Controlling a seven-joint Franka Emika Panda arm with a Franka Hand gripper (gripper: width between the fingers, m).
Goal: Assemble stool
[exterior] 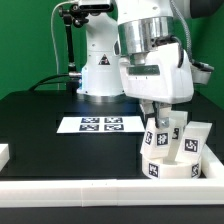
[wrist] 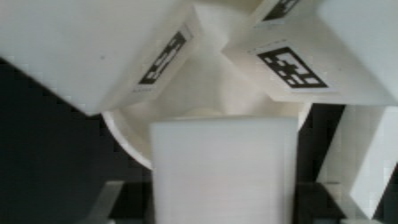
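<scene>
The round white stool seat (exterior: 168, 170) lies at the exterior view's right front, with two white leg blocks (exterior: 192, 143) standing on it, each bearing a black-and-white tag. My gripper (exterior: 157, 114) hangs straight down over the seat, shut on a third white leg block (exterior: 160, 130), which it holds upright at the seat. In the wrist view that held leg (wrist: 222, 160) fills the middle between my fingers (wrist: 125, 198), my gripper (wrist: 222, 205) closed on its sides. The two tagged legs (wrist: 294, 62) lean in beyond it over the seat (wrist: 214, 95). The held leg's lower end is hidden.
The marker board (exterior: 100, 124) lies flat on the black table behind the seat. A long white border rail (exterior: 90, 195) runs along the table's front edge. A small white block (exterior: 3, 155) sits at the exterior view's left edge. The arm's base (exterior: 100, 70) stands at the back.
</scene>
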